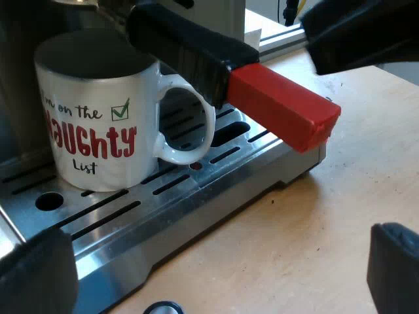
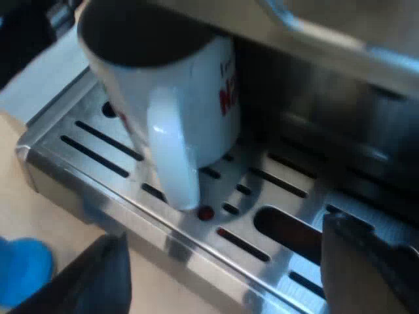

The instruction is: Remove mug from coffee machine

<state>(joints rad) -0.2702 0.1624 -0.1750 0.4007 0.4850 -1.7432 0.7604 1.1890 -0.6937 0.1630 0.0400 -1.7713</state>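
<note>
One white printed mug (image 1: 98, 124) on one slotted steel tray (image 1: 219, 195), one red-ended dark handle (image 1: 281, 108) near it; left gripper (image 1: 216, 281), right gripper (image 2: 229, 275) both gape.

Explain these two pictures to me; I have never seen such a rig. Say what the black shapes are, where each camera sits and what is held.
Each picture comes from a camera on one robot arm's wrist, looking past that arm's own two black fingers. The left gripper and the right gripper are both open and hold nothing. Both face a white mug standing on the slotted metal drip tray of an espresso machine. The dark bar ending in red near the mug is the holder's handle, reaching out from the machine's front. A blue object lies on the wooden table near the tray.
</note>
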